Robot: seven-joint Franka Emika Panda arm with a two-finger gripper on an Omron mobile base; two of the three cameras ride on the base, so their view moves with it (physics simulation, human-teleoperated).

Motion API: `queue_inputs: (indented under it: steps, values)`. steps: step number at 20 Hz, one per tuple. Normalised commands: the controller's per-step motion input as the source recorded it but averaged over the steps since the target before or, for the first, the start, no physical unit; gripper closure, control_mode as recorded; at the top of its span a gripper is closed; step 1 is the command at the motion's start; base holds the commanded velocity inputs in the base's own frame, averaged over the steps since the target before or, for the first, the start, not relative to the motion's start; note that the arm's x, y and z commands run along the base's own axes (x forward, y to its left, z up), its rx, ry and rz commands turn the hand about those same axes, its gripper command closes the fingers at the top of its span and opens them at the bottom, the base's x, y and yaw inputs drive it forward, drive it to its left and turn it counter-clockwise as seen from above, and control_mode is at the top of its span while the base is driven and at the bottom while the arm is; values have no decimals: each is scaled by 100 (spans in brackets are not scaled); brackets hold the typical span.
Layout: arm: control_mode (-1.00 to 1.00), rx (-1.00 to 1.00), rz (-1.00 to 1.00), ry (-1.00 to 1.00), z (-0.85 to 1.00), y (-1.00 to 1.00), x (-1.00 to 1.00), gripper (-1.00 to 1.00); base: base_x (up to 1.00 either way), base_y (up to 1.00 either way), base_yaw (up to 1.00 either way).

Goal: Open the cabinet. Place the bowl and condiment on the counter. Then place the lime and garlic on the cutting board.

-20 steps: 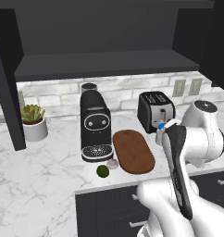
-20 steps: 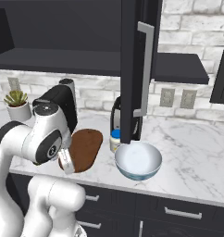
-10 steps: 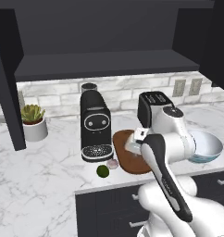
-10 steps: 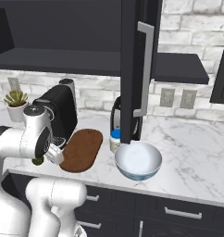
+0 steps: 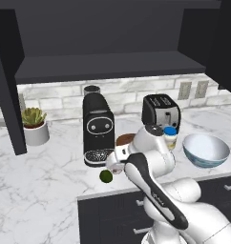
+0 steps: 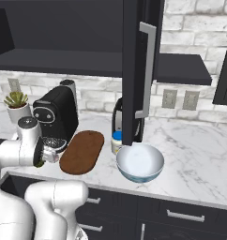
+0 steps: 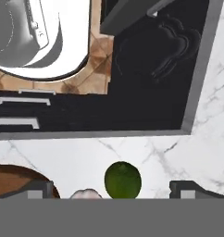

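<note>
Potted plant [image 5: 33,125]: stands at the far left of the counter [image 5: 36,186], well clear of the work zone.
Coffee machine [image 5: 98,128]: backs against the brick wall; the lime sits just in front of its drip tray.
Lime [image 5: 106,176]: rests on the marble near the front edge, off the board; placement not yet done.
Garlic [image 7: 86,194]: lies just beside the lime, between it and the cutting board [image 6: 82,151].
Gripper [image 7: 111,187]: jaws spread wide, holding nothing, straddling the lime from above; judged to be lining up a pick.
Condiment [image 5: 170,137]: on the counter in front of the toaster [image 5: 161,111].
Bowl [image 5: 205,150]: on the counter, right of the jar.
Cabinet [image 6: 142,70]: doors open, shelf bare.
Room: white grey-veined marble, dark lower drawers, tiled floor.
</note>
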Motion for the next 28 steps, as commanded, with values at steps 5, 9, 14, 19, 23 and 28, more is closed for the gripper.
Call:
queue_inputs:
  steps: [5, 9, 14, 19, 23, 28]
  values:
    - [-100, -4, 26, -4, -16, 47, 43, -100, 0, 0, 0]
    - [-100, -11, 4, 2, -30, 31, 41, -100, 0, 0, 0]
    - [-100, -11, -1, 6, -21, 22, 42, -100, 0, 0, 0]
    - [-100, -7, 0, 4, -26, 3, 27, -100, 0, 0, 0]
    - [-100, -3, 0, 6, -21, 0, 1, -100, 0, 0, 0]
    - [-100, -1, 0, 4, -17, 0, 0, -100, 0, 0, 0]
